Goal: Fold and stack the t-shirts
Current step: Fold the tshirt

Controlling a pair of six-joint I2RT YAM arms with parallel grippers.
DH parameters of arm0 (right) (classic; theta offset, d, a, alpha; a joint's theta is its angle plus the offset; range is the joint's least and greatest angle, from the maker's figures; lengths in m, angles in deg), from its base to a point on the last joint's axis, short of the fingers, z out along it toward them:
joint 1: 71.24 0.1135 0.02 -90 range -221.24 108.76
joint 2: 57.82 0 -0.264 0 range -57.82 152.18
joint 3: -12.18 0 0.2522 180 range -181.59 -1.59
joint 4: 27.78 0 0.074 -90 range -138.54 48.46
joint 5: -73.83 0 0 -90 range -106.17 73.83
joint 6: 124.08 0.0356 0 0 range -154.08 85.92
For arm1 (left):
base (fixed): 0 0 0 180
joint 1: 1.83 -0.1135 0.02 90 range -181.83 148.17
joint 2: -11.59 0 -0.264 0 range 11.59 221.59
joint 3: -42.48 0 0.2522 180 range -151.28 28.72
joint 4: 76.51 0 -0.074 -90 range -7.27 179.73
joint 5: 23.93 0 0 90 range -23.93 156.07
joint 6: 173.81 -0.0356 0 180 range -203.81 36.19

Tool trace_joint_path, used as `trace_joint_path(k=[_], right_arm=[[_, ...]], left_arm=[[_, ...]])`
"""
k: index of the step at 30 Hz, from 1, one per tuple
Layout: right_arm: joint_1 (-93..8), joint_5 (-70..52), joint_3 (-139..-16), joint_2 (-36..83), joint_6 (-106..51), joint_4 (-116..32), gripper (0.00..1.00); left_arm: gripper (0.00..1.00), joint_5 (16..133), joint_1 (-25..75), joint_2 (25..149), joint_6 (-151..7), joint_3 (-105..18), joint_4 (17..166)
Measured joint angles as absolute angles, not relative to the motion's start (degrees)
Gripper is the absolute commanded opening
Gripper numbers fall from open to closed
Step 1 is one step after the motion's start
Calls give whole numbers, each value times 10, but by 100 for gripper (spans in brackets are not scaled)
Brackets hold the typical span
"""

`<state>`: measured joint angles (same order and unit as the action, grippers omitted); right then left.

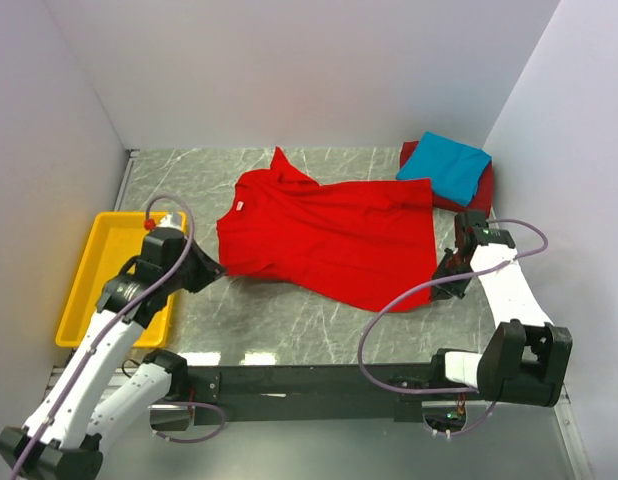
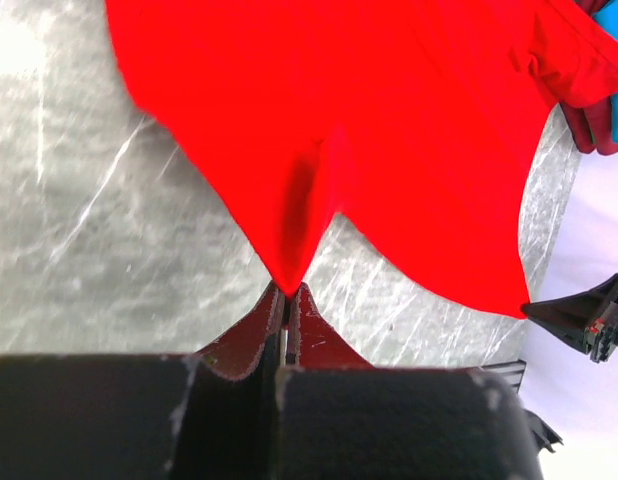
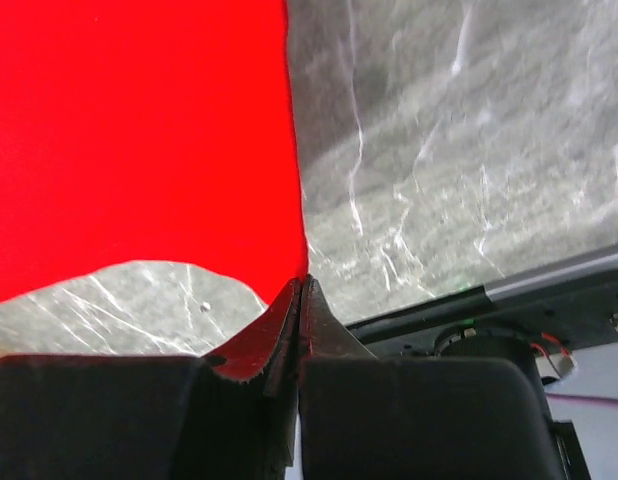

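Now the left gripper [image 2: 287, 292] and right gripper [image 3: 305, 282] are each clenching an edge of the bright red t-shirt [image 1: 329, 235] (spread across the table [image 1: 289, 320]).

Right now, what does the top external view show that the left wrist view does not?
Only top external: the yellow tray, the bright red t-shirt whole, its white neck label. Only left wrist: the left gripper shut on a pinched point of that shirt's edge, seen close. Both: that shirt, the turquoise t-shirt on the darker red t-shirt, the grey table.
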<state>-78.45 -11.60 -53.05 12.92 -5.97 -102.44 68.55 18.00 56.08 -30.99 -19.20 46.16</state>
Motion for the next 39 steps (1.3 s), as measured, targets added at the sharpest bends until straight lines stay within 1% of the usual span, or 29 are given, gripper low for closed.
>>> trace_joint_path(k=[6, 12, 16, 21, 29, 34, 39], right_arm=[[-766, -123, -530, 96, -52, -1053, 0], [-763, -129, -530, 60, -49, -1077, 0], [-763, -132, -530, 56, -47, -1082, 0], [-763, -131, -530, 76, -48, -1080, 0], [-769, -116, -534, 148, -54, -1052, 0], [-799, -99, -569, 183, -55, -1027, 0], [-809, -81, -615, 244, -59, -1003, 0]], left_arm=[[0, 682, 180, 506, -285, -192, 403], [0, 688, 180, 470, -258, -193, 360], [0, 687, 180, 460, -255, -198, 342], [0, 682, 180, 521, -273, -225, 363], [0, 676, 180, 642, -337, -245, 464], [0, 675, 180, 701, -378, -270, 526], [0, 675, 178, 761, -415, -313, 582]])
